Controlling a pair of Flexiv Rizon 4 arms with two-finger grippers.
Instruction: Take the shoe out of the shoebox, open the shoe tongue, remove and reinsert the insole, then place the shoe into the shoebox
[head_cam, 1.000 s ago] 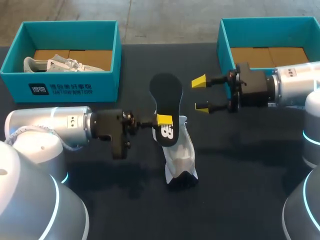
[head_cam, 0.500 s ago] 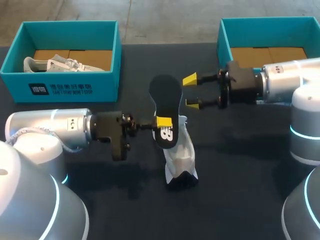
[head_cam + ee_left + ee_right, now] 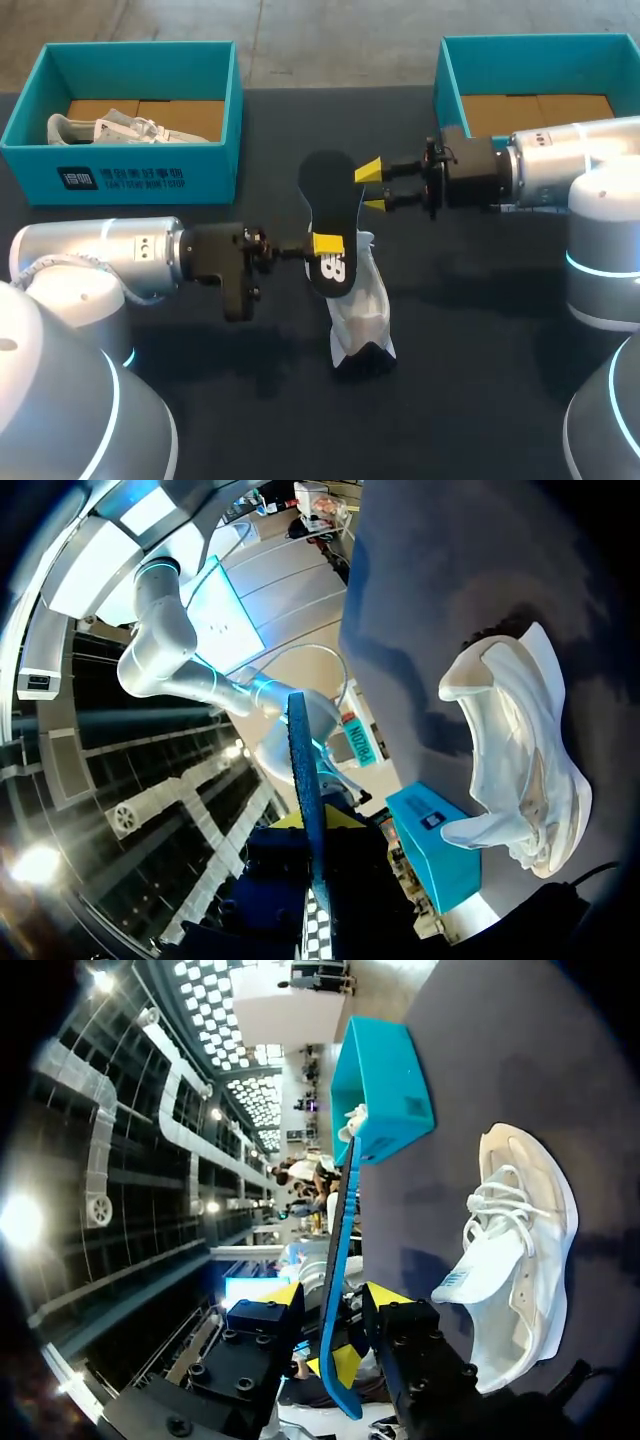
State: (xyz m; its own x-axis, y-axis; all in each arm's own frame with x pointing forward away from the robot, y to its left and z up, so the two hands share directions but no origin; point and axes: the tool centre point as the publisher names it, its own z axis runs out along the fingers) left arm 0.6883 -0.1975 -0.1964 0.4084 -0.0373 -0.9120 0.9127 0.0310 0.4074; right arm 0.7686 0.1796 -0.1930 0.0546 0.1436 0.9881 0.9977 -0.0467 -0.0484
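**A:** Where's the insole now?

**B:** Out of the shoe. My left gripper [image 3: 326,243] is pinching the insole [image 3: 330,185] by one end and holding it roughly flat above the white shoe [image 3: 360,310]. The shoe rests on the dark table [image 3: 480,330], between the two boxes.

**A:** Why flat?

**B:** I think so the free end sticks out where my other arm can reach it. My right gripper [image 3: 370,188] is at that free end, fingers spread. In the right wrist view the insole runs edge-on between them, with a gap on each side, so nothing is clamped there yet.

**A:** So it's a handover?

**B:** That's how I read it: a second grip farther along, to steer the insole back into the shoe's opening. The risk is a thin, floppy piece bending when the fingers come together.

**A:** And the shoebox?

**B:** The teal shoebox [image 3: 447,100] behind my right arm is open and holds no shoe. The other box [image 3: 120,180], at far left, holds a second shoe [image 3: 110,128].
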